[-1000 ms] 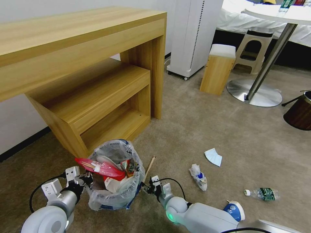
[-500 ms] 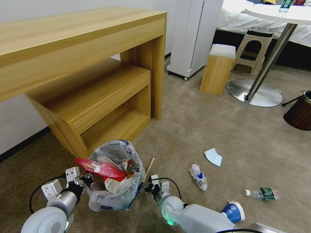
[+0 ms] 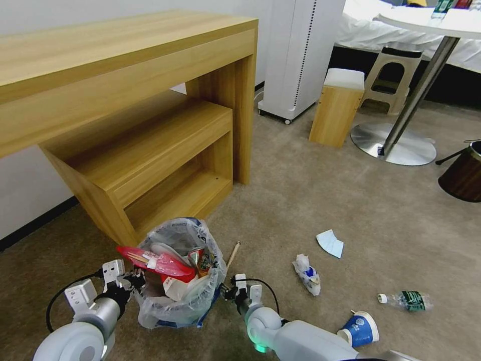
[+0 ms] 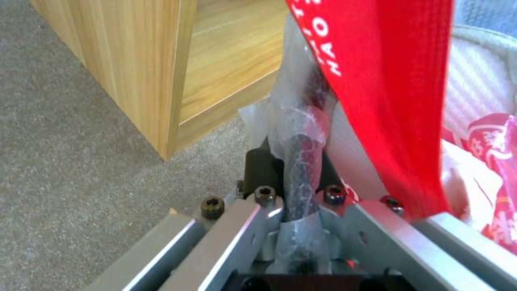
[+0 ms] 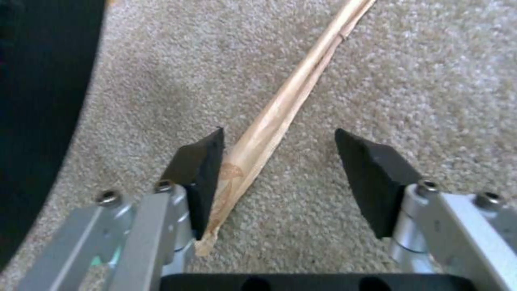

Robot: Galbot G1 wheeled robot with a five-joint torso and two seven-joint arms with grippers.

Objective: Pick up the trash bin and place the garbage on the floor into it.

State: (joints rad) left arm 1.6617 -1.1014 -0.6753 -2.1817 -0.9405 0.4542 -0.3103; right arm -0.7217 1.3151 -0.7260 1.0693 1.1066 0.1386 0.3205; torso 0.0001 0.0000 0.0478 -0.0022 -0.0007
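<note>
The left gripper [image 3: 131, 279] sits raised above the carpet [image 3: 310, 200] at the bin's left side, its fingers closed on the bag-covered rim; the left wrist view shows the rim [image 4: 299, 161] pinched between the pads.

The bin [image 3: 175, 306] stands in front of the wooden desk [image 3: 125, 100], near its lower shelf. It is heaped with litter: a red wrapper [image 3: 158, 260] lies across the top, with white items and a printed wrapper beside it.

Just right of the bin, the stick [image 3: 233, 254] lies on the carpet, slanting away from the robot. The right gripper [image 3: 228, 292] is down at the stick's near end, touching or nearly touching the bin's right side. Its fingers are apart, and in the right wrist view the stick [image 5: 280, 117] runs between them, close against one pad [image 5: 202, 178], the other pad well clear.

Further right on the carpet lie a crumpled white wrapper [image 3: 307, 273], a pale blue paper [image 3: 330, 243], a blue and white cup [image 3: 358, 328] on its side beside the right arm, and a clear bottle [image 3: 407, 300].
</note>
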